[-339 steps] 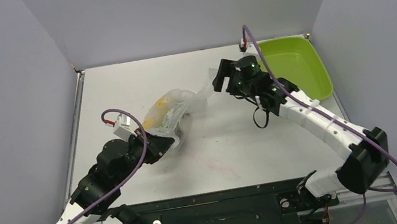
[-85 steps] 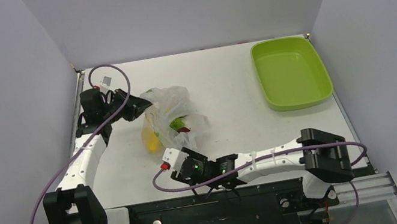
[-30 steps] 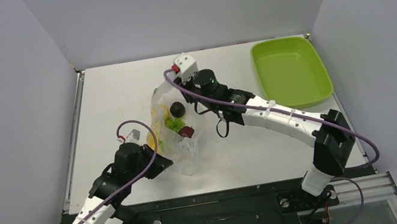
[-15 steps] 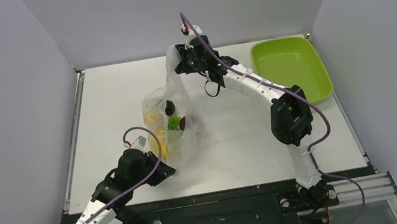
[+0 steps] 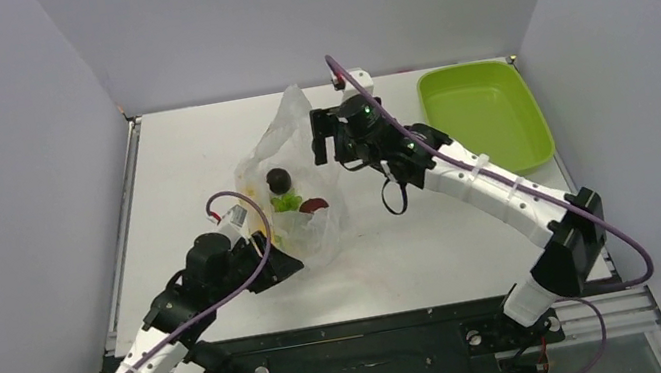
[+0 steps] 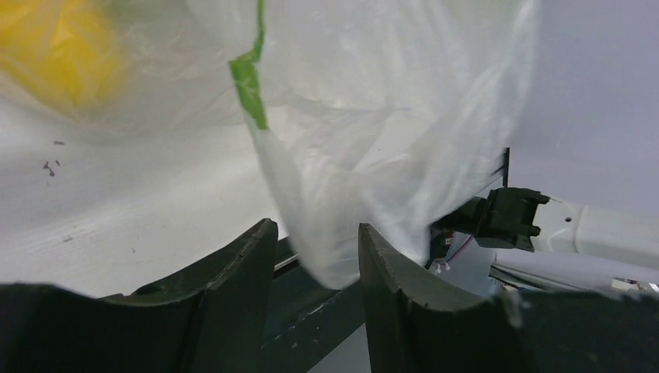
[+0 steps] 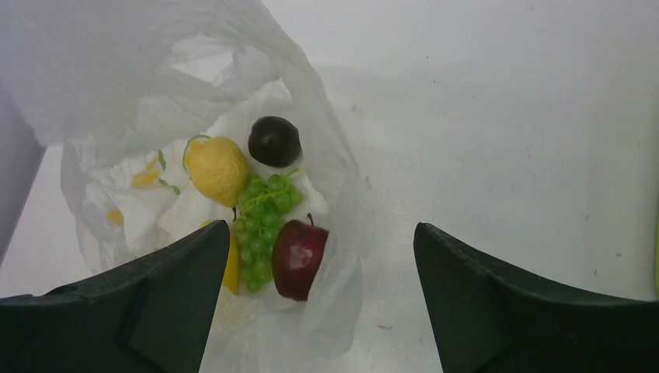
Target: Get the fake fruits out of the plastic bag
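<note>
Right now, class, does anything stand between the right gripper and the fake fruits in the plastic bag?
No separate object does. The right gripper, open, looks down at a slant on the fake fruits. Only the plastic bag itself rises around them as loose film. Whether a clear layer also lies over them cannot be told.

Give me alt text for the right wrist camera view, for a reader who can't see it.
An open plastic bag lies on the table holding a yellow fruit, a dark plum, green grapes and a red apple. The right gripper hangs above, jaws wide, empty.
</note>
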`<state>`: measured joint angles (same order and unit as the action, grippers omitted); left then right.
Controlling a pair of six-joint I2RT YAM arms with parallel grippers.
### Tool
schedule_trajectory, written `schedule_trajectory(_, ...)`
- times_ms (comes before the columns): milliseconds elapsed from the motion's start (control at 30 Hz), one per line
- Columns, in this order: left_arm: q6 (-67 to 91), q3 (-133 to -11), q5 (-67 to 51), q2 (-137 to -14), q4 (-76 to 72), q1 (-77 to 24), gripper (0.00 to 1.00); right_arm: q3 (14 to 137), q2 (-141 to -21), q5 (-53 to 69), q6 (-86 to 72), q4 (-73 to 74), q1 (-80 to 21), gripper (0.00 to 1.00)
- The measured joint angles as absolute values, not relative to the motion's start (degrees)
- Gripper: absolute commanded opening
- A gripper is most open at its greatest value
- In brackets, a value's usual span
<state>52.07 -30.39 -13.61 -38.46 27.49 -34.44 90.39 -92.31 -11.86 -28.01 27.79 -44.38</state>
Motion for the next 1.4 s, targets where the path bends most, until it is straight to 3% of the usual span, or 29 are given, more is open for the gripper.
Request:
schedule_trajectory(300, 46.9, -41.6, -8.6, -37.1, 33.8, -33.9, 0.49, 78.8, -83.9, -15.0, -30.4, 30.7, -46.3, 0.86)
schedule_trajectory(533, 40.9, -54.2, 3.7, -43.1, 40.8, -32.9, 0.51, 73.2, -82.4, -14.8, -35.3, 28.9, -49.8, 0.83)
schedule_trajectory(667, 37.5, -60.4, 11.8, -48.1, 41.0, -32.1, 0.57, 71.0, -82.4, -15.9, -38.6, 27.3, -53.6, 0.72)
schedule_trajectory(833, 34.0, -59.4, 15.0, -54.7, 36.4, -26.9, 0.57, 68.2, -82.5, -20.3, -39.8, 25.3, -57.8, 0.48)
schedule_trajectory(867, 33.5, -58.7, 14.9, -56.6, 35.2, -25.4, 0.52, 67.5, -82.6, -21.3, -39.8, 25.1, -58.5, 0.43)
schedule_trajectory(933, 32.5, -57.8, 14.0, -60.6, 33.5, -22.5, 0.46, 65.8, -82.8, -22.6, -39.7, 24.1, -59.5, 0.20)
schedule_trajectory(1000, 31.0, -57.1, 11.8, -64.7, 32.2, -19.2, 0.38, 63.3, -83.1, -23.5, -39.7, 22.9, -60.6, 0.10)
schedule_trajectory(1133, 27.2, -53.9, 5.7, -67.6, 28.2, -14.6, 0.11, 59.2, -84.0, -24.9, -39.7, 22.2, -62.6, 0.04)
schedule_trajectory(1200, 24.9, -52.2, 2.2, -67.6, 26.6, -13.8, 0.07, 58.3, -84.3, -25.5, -39.7, 22.0, -63.8, 0.04)
schedule_trajectory(1233, 23.8, -51.6, 0.1, -67.6, 26.0, -13.7, 0.07, 58.2, -84.3, -26.0, -39.7, 22.1, -64.3, 0.04)
schedule_trajectory(1400, 19.4, -50.6, -9.3, -65.5, 23.2, -13.5, 0.34, 58.2, -84.2, -27.9, -39.5, 21.8, -65.4, 0.12)
